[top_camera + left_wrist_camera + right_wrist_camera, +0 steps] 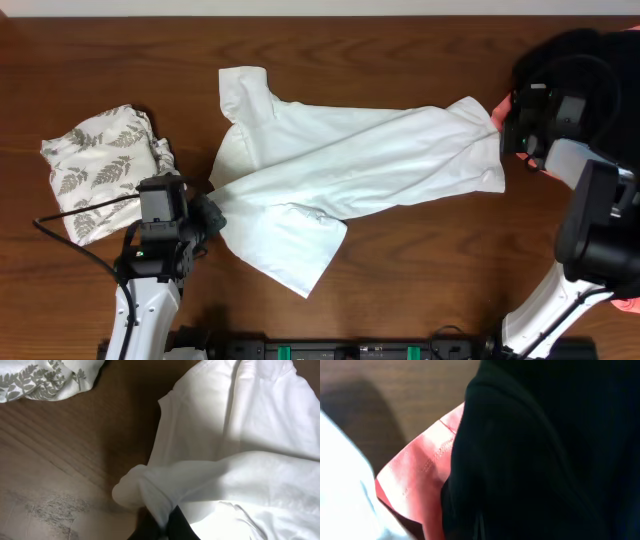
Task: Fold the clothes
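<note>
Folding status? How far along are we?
Done: the leaf-print garment looks bundled aside at left, though loosely. In hand: the white T-shirt lies spread, unfolded; left end effector pinches its edge, right end effector sits at the black garment, grip unclear. Left: the black garment and coral-pink garment, heaped at right.

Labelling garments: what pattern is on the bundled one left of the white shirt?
Leaf-print garment: cream with grey-green fern leaves. Overhead shows it best.

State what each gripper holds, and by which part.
Left gripper pinches the white T-shirt at a bunched fold on its near edge. Right gripper sits at the black garment; grip cannot be told.
</note>
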Available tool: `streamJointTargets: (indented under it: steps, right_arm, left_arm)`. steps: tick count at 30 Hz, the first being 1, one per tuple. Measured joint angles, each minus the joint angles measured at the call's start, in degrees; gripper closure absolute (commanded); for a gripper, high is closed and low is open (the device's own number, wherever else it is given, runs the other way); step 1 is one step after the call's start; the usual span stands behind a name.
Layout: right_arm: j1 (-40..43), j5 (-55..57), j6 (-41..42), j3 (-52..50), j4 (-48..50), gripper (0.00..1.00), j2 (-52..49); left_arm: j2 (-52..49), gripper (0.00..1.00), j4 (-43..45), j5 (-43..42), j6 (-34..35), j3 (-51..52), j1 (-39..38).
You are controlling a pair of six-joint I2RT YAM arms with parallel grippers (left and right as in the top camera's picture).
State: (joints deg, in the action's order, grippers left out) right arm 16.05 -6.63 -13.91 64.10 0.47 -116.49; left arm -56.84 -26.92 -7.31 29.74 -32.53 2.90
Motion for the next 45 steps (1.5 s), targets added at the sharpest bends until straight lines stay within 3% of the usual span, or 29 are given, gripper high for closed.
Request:
streamJointTargets:
  steps: [5,20,26,30,34,36,40,45]
  right_arm:
    - [1.44,6.4,2.34,1.62,2.45,0.99,-1.64]
    - [19.28,14.21,18.88,11.17,-7.48,0.99,-3.13]
    - [19.82,10.95,17.22,11.17,-8.2,0.8,-3.13]
    - [18.88,6.1,14.56,11.17,-8.66,0.6,-1.9]
    - [16.55,0.9,12.76,11.17,-10.95,0.51,3.41]
    - [15.08,-2.25,11.8,11.19,-14.8,0.46,8.46]
    - [12.26,-7.54,10.32,12.15,-29.57,0.45,18.6]
    - [9.44,-10.03,9.77,12.2,-47.25,0.41,20.79]
  left_arm:
    - [0.0,0.94,0.0,0.0,0.0,0.0,0.0]
    - [0.0,0.94,-0.02,0.02,0.0,0.0,0.0]
    - [0.0,0.94,-0.02,0.0,0.0,0.0,0.0]
    - [0.0,0.94,-0.02,0.02,0.0,0.0,0.0]
    - [0.0,0.94,-0.02,0.0,0.0,0.0,0.0]
    - [0.0,0.94,-0.04,0.0,0.0,0.0,0.0]
    - [0.0,0.94,-0.07,0.0,0.0,0.0,0.0]
    - [0.0,0.94,-0.09,0.0,0.0,0.0,0.0]
